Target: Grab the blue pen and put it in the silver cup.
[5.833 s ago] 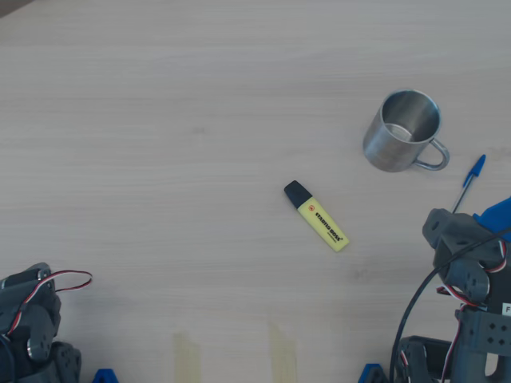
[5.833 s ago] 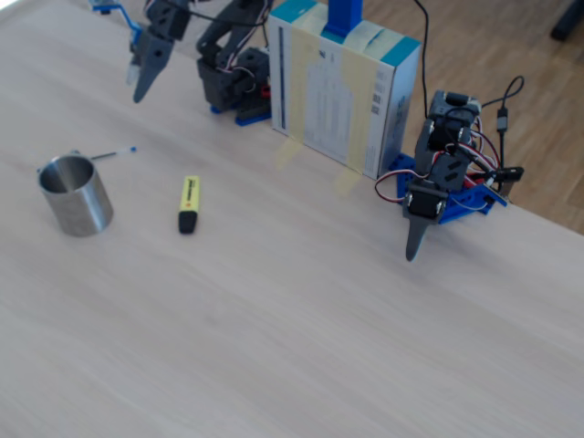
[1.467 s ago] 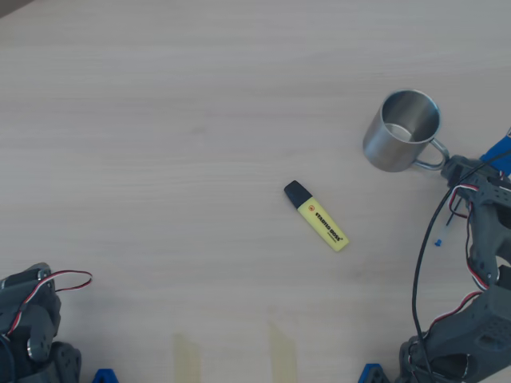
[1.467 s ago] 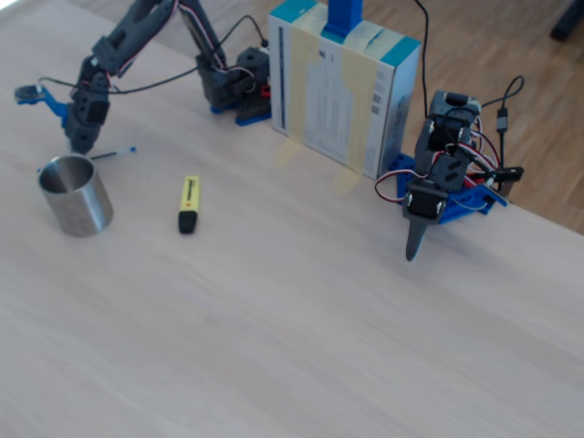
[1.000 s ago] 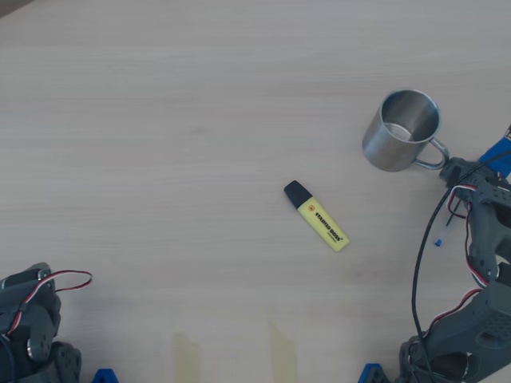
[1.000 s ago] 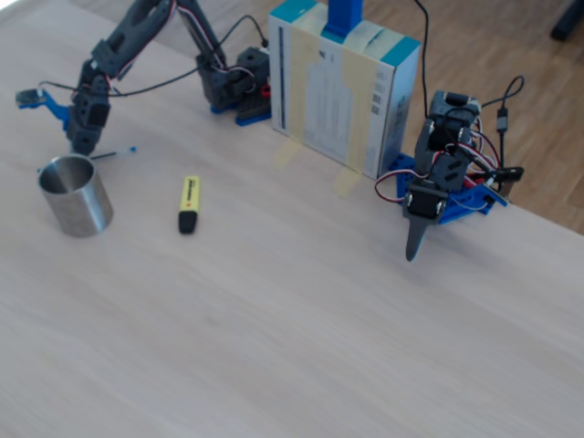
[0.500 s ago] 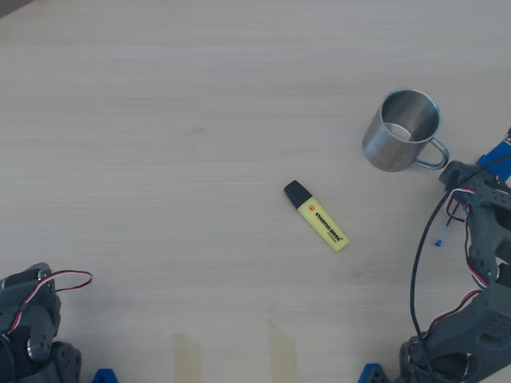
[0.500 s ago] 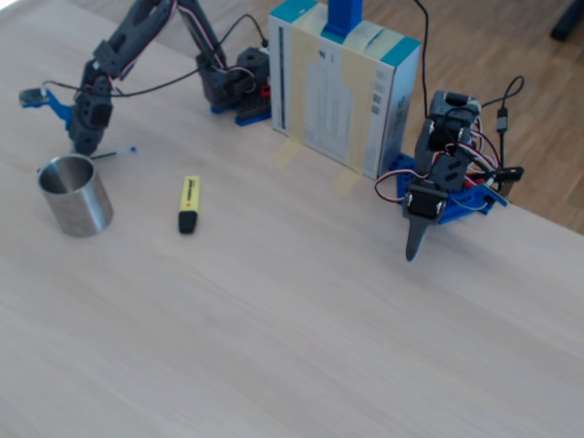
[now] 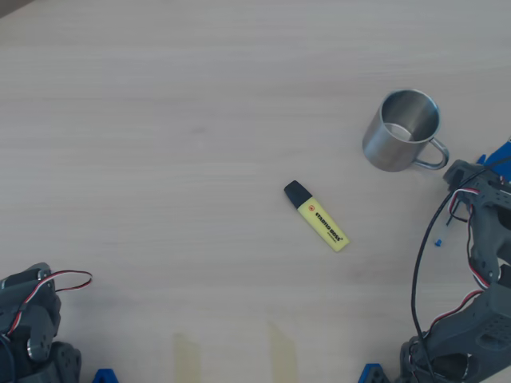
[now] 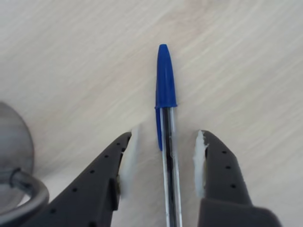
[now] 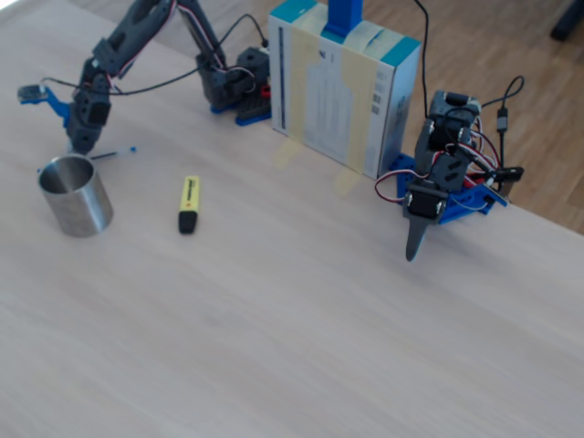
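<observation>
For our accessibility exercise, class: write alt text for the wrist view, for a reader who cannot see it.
A blue pen lies on a pale wooden table, cap pointing up the picture, its clear barrel between the open jaws of the gripper, which do not touch it. The silver cup shows at the left edge.

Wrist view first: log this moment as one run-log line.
phase: pre-grasp | gripper: open, jaws either side of blue pen, no contact visible | pen: flat on table | silver cup: upright, empty, beside gripper | yellow highlighter: untouched

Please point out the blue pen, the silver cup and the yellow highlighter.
blue pen [image 10: 165,80], wrist view, on its cap.
silver cup [image 9: 383,152], overhead view, on its outer wall.
yellow highlighter [image 9: 323,225], overhead view, on its yellow body.
</observation>
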Available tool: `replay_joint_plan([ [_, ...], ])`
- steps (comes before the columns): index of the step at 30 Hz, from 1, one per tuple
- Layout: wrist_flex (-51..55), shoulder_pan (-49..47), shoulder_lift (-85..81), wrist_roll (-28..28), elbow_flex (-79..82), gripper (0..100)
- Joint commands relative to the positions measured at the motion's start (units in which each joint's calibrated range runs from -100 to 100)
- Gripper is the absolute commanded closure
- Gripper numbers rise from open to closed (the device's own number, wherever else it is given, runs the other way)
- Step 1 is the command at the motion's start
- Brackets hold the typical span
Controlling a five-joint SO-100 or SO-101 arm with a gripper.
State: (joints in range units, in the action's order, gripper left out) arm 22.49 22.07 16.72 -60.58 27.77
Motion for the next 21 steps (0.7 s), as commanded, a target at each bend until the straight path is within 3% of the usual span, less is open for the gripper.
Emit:
replay_joint_plan([
  [1,0.63,-0.26,-0.01,0.3,0.21,84],
  [11,0.72,-0.26,-0.01,0.3,0.21,85],
  [21,0.72,-0.26,-0.09,0.36,0.75,93],
])
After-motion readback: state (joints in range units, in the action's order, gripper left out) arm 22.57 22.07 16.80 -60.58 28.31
